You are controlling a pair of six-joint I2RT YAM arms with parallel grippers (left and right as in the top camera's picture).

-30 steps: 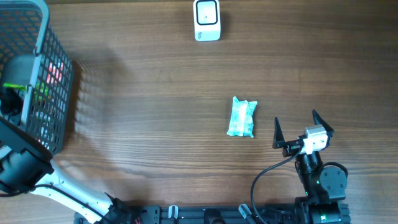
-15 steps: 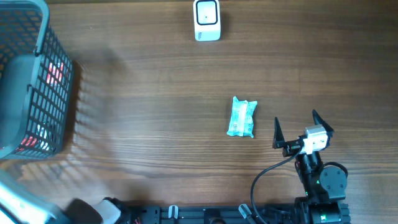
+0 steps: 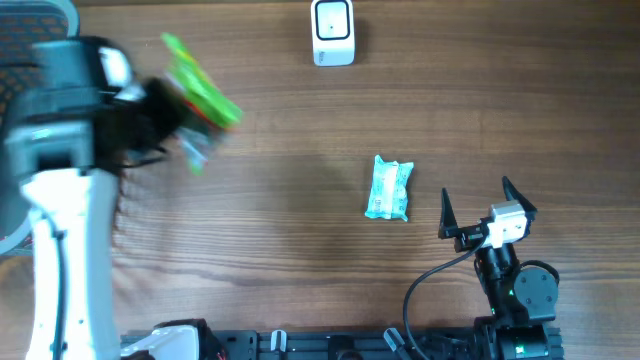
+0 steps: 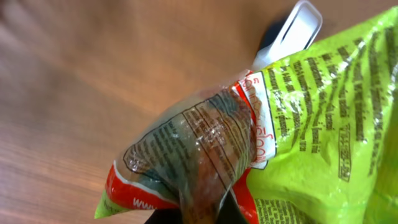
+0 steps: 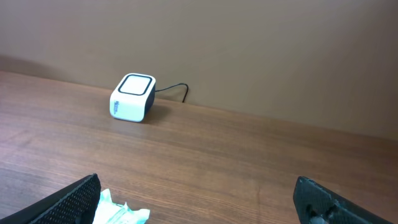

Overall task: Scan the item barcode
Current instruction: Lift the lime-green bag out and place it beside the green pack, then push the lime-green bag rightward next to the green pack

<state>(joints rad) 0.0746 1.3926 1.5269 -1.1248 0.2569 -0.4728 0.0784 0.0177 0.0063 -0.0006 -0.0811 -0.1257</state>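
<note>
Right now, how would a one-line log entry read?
left gripper: shut on green packet | right gripper: open | teal packet: on table

what we count across the table

we count two arms, the left arm (image 3: 60, 250) and the right arm (image 3: 520, 290), each ending in one two-finger gripper, so two grippers in all: the left gripper (image 3: 165, 100) and the right gripper (image 3: 476, 192). we see two packaged items of different kinds: one green snack bag (image 3: 203, 92) with red trim and a clear panel, and one teal wrapped packet (image 3: 389, 188). there is one white barcode scanner (image 3: 333, 32). we make out one plastic basket (image 3: 62, 12), with only a corner of it in view, and we cannot tell how many things lie inside it. under everything there is one wooden table (image 3: 290, 255).
</note>
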